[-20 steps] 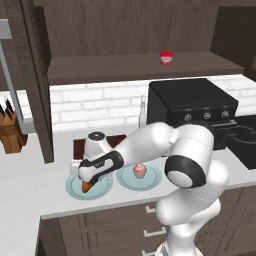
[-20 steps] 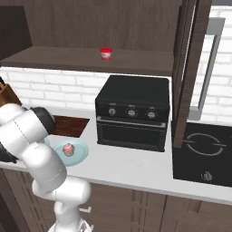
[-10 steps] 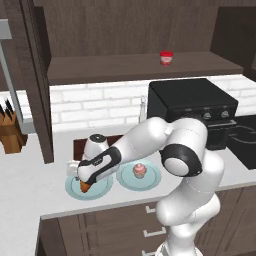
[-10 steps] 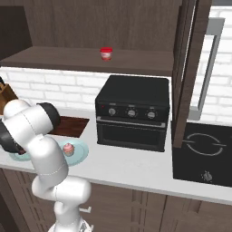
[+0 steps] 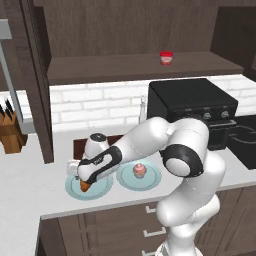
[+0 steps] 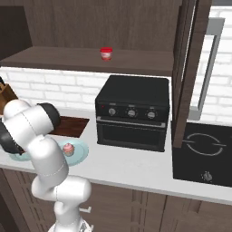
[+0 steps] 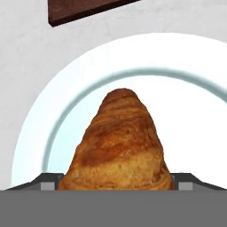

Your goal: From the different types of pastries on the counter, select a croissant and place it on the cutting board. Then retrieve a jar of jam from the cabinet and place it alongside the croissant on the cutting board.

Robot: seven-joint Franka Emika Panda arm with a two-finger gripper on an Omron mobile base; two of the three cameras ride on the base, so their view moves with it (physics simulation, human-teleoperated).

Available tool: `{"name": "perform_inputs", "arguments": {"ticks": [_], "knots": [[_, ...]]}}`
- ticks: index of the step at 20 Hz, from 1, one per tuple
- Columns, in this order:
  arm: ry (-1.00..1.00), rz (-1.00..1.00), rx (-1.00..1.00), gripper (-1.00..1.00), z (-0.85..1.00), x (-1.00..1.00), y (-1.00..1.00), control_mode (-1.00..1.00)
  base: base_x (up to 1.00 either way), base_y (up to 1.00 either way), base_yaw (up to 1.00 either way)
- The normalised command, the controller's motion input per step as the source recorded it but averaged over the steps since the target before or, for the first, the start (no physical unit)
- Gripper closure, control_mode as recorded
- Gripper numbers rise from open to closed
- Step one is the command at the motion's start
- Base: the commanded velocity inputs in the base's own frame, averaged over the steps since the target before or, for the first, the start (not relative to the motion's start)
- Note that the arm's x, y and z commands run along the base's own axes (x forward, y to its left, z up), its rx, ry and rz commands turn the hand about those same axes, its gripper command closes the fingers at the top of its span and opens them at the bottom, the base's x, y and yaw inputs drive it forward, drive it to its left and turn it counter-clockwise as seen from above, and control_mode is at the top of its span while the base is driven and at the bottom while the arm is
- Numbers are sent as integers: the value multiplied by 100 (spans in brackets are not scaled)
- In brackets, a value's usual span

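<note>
Left base view has the gripper [image 5: 83, 183] low over the left plate [image 5: 75, 188], with the croissant [image 5: 84, 186] showing orange at its tip; just right sits the cupcake [image 5: 139, 171] on its own plate [image 5: 150, 180], the board [image 5: 79, 146] lies behind on the counter [image 5: 30, 185], and the jam jar [image 5: 166, 57] stands far off on the cabinet [image 5: 125, 67] shelf. Hand view shows the croissant [image 7: 120, 146] between the fingers, one at each flank and seemingly touching, jaws part open around it, though real grip or lift off the plate [image 7: 190, 111] cannot be told.
</note>
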Motion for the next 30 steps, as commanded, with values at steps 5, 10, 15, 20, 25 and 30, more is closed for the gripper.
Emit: {"name": "perform_inputs", "arguments": {"ticks": [5,10,15,20,25,30], "knots": [[0,0,0,100,39,0,0,-100,0,0,0],[0,0,0,100,33,0,-1,-100,0,0,0],[0,0,-1,100,45,12,-12,-100,0,0,0],[0,-1,-8,100,39,25,-17,-100,0,0,0],[0,-1,-9,100,29,31,-17,-100,0,0,0],[1,-6,0,100,16,42,-32,-100,0,0,0]]}}
